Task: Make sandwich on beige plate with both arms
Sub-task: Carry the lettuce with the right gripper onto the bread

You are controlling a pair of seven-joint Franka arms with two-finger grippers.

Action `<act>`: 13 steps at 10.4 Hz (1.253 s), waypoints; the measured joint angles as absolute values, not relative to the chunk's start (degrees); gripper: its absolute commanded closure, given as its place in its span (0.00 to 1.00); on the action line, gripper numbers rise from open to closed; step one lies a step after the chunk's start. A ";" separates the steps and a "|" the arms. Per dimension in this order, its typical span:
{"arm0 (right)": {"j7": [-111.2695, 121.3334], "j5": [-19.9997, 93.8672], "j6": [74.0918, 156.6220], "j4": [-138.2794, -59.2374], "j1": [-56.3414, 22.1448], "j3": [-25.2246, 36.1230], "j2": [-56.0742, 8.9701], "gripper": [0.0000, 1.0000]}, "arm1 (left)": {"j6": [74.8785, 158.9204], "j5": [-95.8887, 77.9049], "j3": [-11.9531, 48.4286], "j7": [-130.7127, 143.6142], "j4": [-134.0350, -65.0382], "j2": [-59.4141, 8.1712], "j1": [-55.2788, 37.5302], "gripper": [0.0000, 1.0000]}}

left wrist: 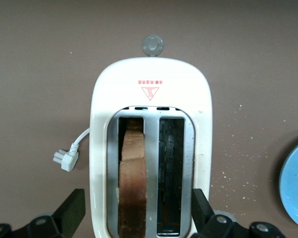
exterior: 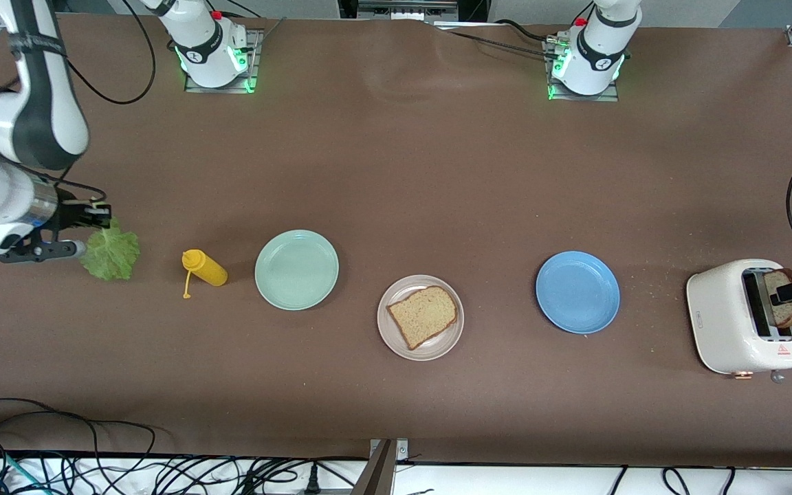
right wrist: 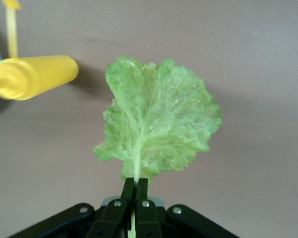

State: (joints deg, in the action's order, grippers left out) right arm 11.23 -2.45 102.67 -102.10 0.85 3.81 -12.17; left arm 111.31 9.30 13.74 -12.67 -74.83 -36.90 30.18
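The brown desk (exterior: 396, 172) is evenly and brightly lit from overhead, with only short, soft shadows cast beside the plates and the yellow bottle (exterior: 207, 269). Green indicator glow is seen at both arm bases. The white toaster (left wrist: 150, 99) is well exposed in the left wrist view, its red logo clearly visible. In the right wrist view the lettuce leaf (right wrist: 156, 124) is rendered crisply, a soft shadow thrown on the desk beneath it, while the bottle appears slightly soft.

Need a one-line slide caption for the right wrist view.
Right gripper shut on the stem of a lettuce leaf, held above the brown table near a lying yellow squeeze bottle.
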 measured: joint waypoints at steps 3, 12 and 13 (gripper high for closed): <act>0.61 -2.40 95.26 -94.74 0.80 0.26 -12.27 1.00 | 111.32 12.89 13.79 -9.50 -74.83 -37.35 29.06 0.21; -60.00 -2.39 110.87 -91.82 -13.10 -11.91 -21.93 1.00 | 111.39 12.89 13.89 -9.44 -74.65 -37.23 28.96 0.80; -65.27 -2.39 113.34 -89.78 -15.44 -11.92 -24.22 1.00 | 111.39 12.89 13.89 -9.44 -74.63 -37.21 28.97 0.90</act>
